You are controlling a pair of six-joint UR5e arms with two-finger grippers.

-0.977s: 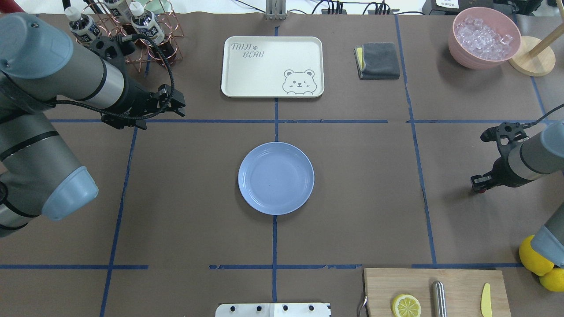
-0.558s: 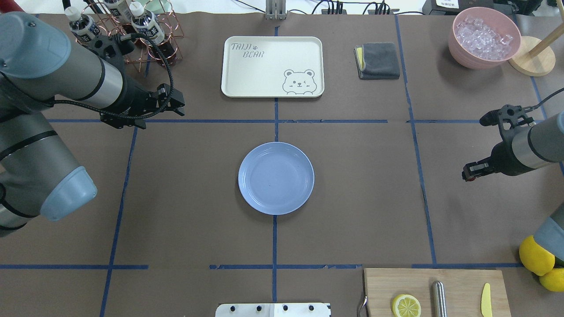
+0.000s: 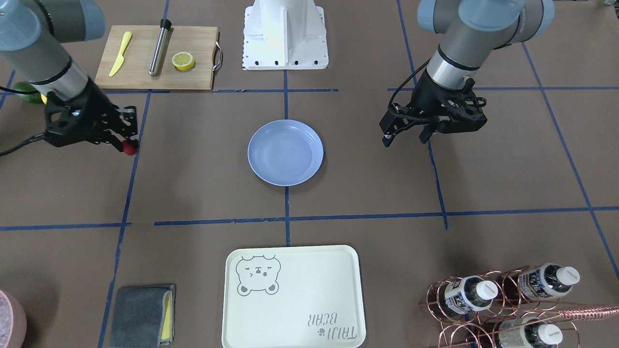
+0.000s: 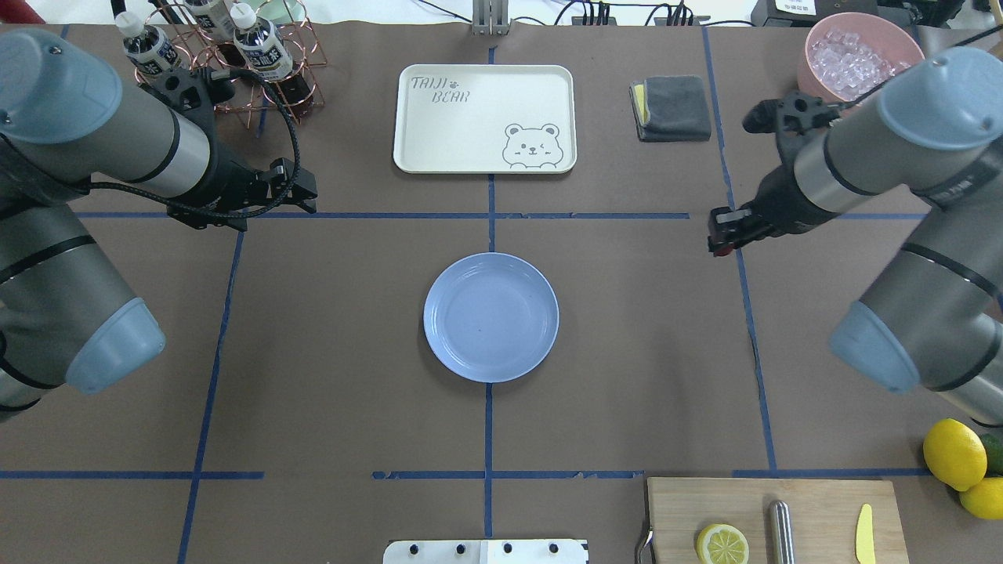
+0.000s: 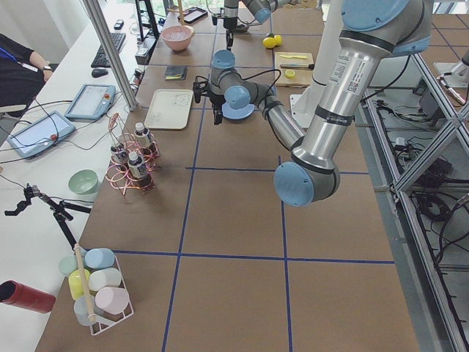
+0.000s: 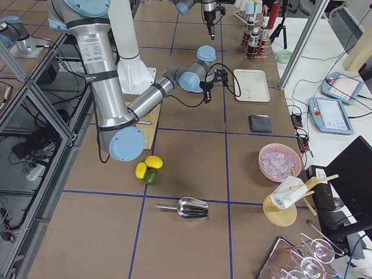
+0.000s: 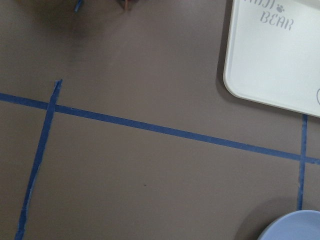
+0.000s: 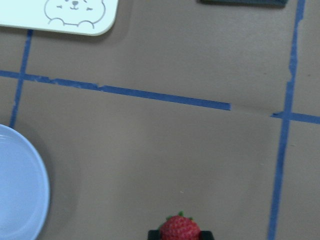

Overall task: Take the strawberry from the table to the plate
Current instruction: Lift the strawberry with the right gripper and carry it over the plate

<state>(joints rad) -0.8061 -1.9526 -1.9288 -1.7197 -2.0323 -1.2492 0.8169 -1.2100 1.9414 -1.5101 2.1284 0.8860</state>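
The strawberry (image 8: pixel 179 227), small and red with a green top, sits pinched between the tips of my right gripper (image 4: pixel 719 244), which is shut on it above the table (image 4: pixel 353 352). In the front-facing view the strawberry (image 3: pixel 129 147) shows at the right gripper (image 3: pixel 126 144), well to the side of the plate (image 3: pixel 285 152). The light-blue plate (image 4: pixel 491 316) lies bare at the table's middle. In the right wrist view its rim (image 8: pixel 30 190) is off to the lower left. My left gripper (image 4: pixel 308 194) hovers open and holds nothing, beyond the plate's far left.
A cream bear tray (image 4: pixel 484 117) lies behind the plate, with a grey cloth (image 4: pixel 674 107) and a pink bowl of ice (image 4: pixel 858 63) to its right. A bottle rack (image 4: pixel 227 55) stands far left. Cutting board (image 4: pixel 776 521), lemon half (image 4: pixel 722 544) and lemons (image 4: pixel 954 453) are near right.
My right arm has swung in from the table's right edge toward the middle and farther back, carrying the strawberry. The left gripper has drifted slightly back and left.
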